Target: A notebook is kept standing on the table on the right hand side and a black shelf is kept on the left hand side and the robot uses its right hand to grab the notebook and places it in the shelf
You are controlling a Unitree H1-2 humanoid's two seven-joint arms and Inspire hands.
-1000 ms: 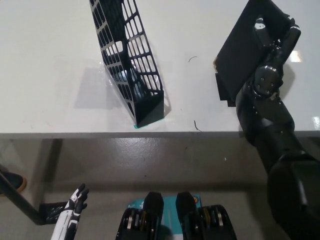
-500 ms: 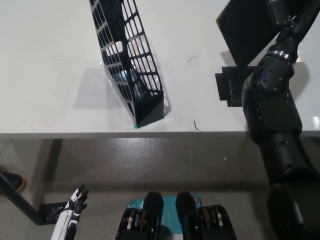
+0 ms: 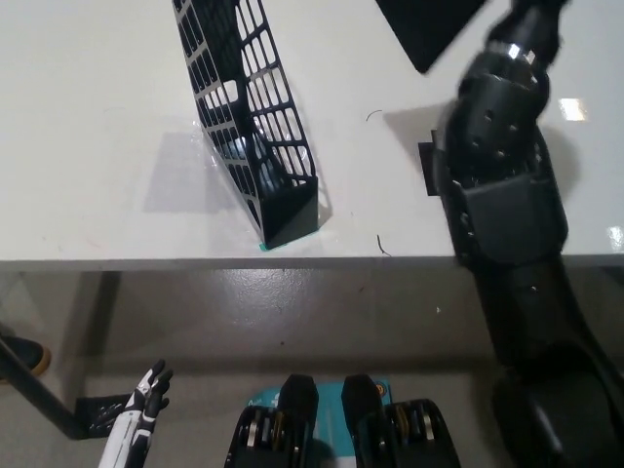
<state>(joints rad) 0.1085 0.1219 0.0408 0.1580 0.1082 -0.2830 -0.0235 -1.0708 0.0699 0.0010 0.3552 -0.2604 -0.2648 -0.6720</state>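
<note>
1. The notebook [image 3: 432, 29] is up off the table [image 3: 97, 127], showing as a dark flat slab at the top edge of the view, tilted, with one corner pointing down toward the tabletop.
2. The black right arm [image 3: 502, 185] rises from the bottom right and reaches up to the notebook; it blocks much of the table's right side.
3. The right hand itself runs out of the top of the view, so I cannot tell how its fingers sit or how it has hold of the notebook.
4. The shelf [image 3: 252, 117] stands on the table to the left of the notebook and well apart from it. It is a black lattice rack, narrow and leaning, with its solid lower end near the table's front edge.
5. A small dark patch [image 3: 429, 168] lies on the table just beside the arm, mostly hidden behind it.
6. Two thin dark strands [image 3: 383, 246] lie on the bare tabletop between shelf and arm, one near the front edge, the other farther back.
7. The white left hand [image 3: 144, 405] hangs low at the bottom left, below table level, fingers slightly apart and holding nothing.
8. A dark shoe [image 3: 21, 353] shows at the far left on the floor.
</note>
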